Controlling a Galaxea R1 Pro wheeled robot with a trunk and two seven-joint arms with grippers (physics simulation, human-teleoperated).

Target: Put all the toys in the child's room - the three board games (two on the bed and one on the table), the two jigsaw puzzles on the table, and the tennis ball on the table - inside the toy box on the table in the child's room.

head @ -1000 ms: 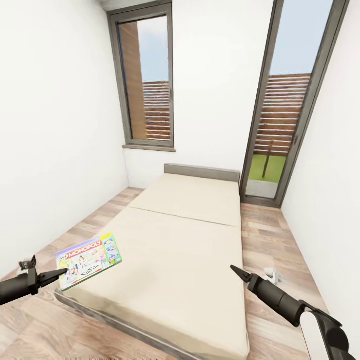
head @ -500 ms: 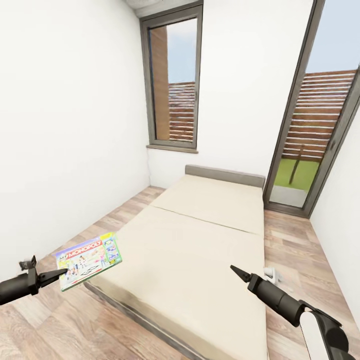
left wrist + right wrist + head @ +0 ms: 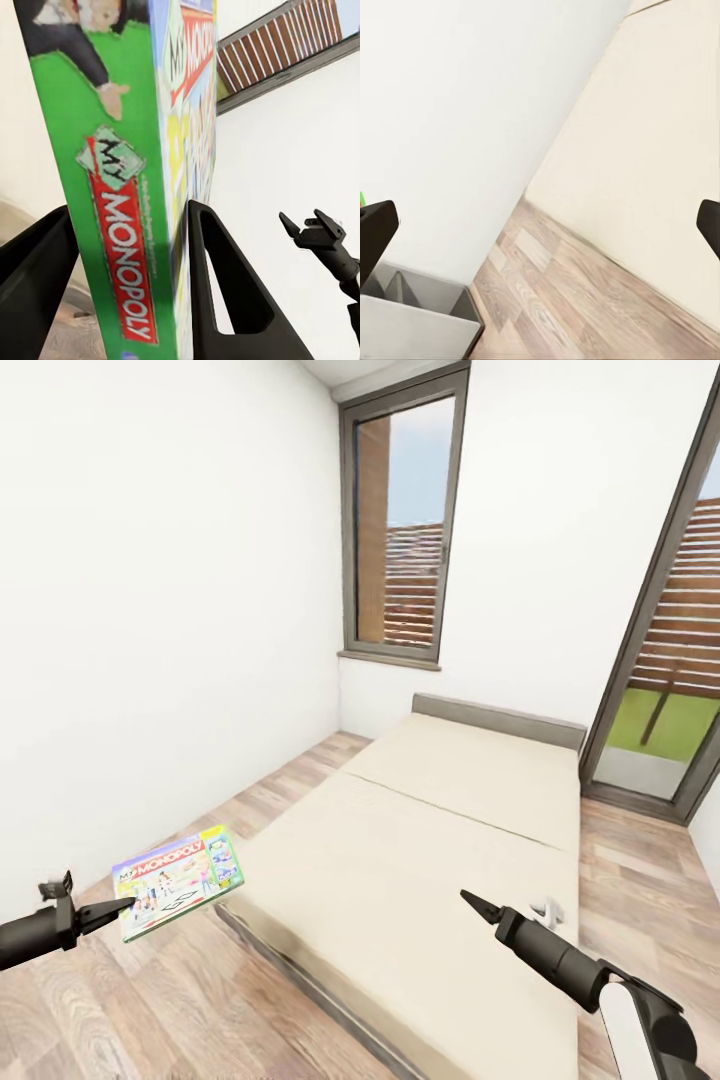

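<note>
While I turn the base left, my left gripper is clamped on the board game — the pale, green-edged Monopoly box. It is up in the air at the head view's lower left, beside the mattress corner and over the wood floor, not resting on anything. On the left wrist camera the two dark fingers press either side of the box, whose green edge with the red Monopoly banner runs between them. My right gripper hangs above the near part of the mattress; on its own camera the fingertips sit at opposite edges of the frame — spread wide, nothing between them. Behind the bed I see a tall window and a glazed door.
</note>
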